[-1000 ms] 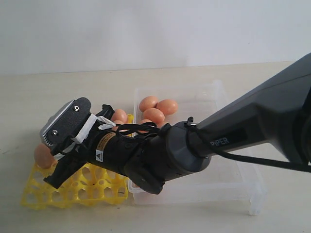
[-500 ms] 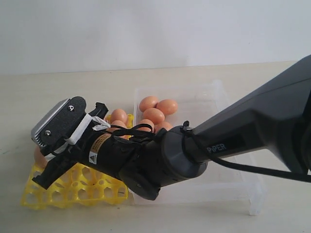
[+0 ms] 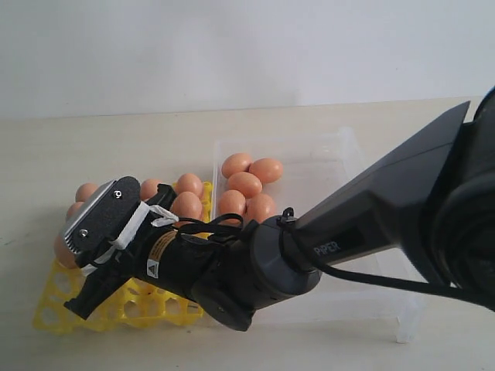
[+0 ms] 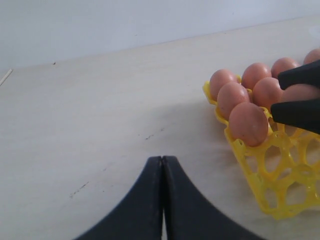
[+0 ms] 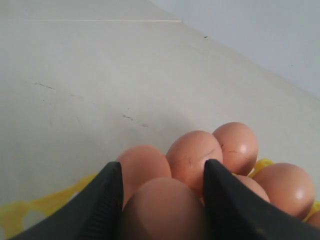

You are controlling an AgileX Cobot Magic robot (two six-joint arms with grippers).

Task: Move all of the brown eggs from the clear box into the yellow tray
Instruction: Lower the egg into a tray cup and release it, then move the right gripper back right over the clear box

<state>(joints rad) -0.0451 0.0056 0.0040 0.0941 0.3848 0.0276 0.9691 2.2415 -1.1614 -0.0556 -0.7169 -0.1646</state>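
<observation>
My right gripper [image 5: 162, 165] is shut on a brown egg [image 5: 162, 210] that fills the gap between its black fingers. It hangs low over the front left part of the yellow tray [image 3: 54, 317], beside several eggs [image 5: 195, 152] seated in the cups. In the exterior view the right gripper [image 3: 83, 300] hides the held egg. More brown eggs [image 3: 244, 184] lie bunched at the far left end of the clear box [image 3: 371, 286]. The left wrist view shows my left gripper [image 4: 162, 159] shut and empty over bare table, left of the tray [image 4: 265, 195].
The right arm [image 3: 348, 232] stretches across the clear box from the right and covers much of it and of the tray's right side. Pale tabletop [image 3: 116, 147] surrounds both containers. A white wall rises behind the table.
The right wrist swung slightly left and then sank lower over the tray, still holding the egg. The tray's far-row eggs now show behind it. The left gripper's earlier state is not shown.
</observation>
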